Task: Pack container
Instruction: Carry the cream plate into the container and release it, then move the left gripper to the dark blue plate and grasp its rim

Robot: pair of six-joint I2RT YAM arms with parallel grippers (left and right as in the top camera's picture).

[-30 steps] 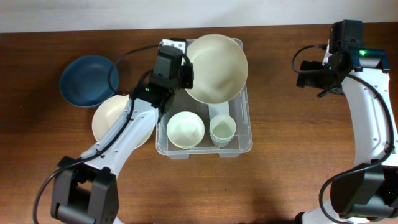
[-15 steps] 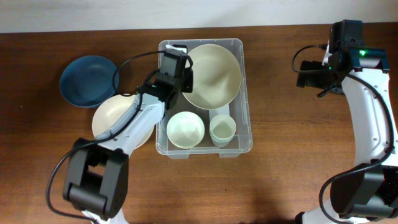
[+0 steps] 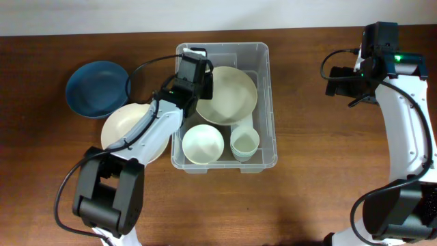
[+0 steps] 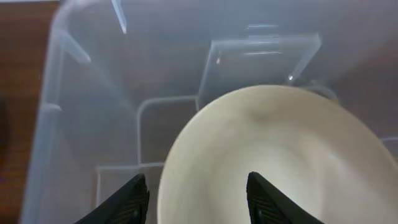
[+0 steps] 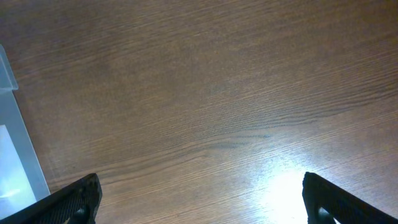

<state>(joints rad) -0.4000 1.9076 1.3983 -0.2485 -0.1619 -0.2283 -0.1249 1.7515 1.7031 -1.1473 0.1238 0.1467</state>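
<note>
The container is a clear plastic bin in the middle of the table. A large cream bowl lies in its far half. A small pale bowl and stacked pale cups sit in its near half. My left gripper is inside the container at the large bowl's left rim. In the left wrist view the fingers stand apart, one on each side of the bowl's rim, with the container wall behind. My right gripper is open and empty over bare table.
A dark blue bowl and a cream dish lie on the table left of the container, the dish partly under my left arm. A corner of the container shows at the left edge of the right wrist view.
My left gripper has lowered the large cream bowl from above the container's far rim down into the bin, and the bowl now lies flatter. The right arm has not moved.
</note>
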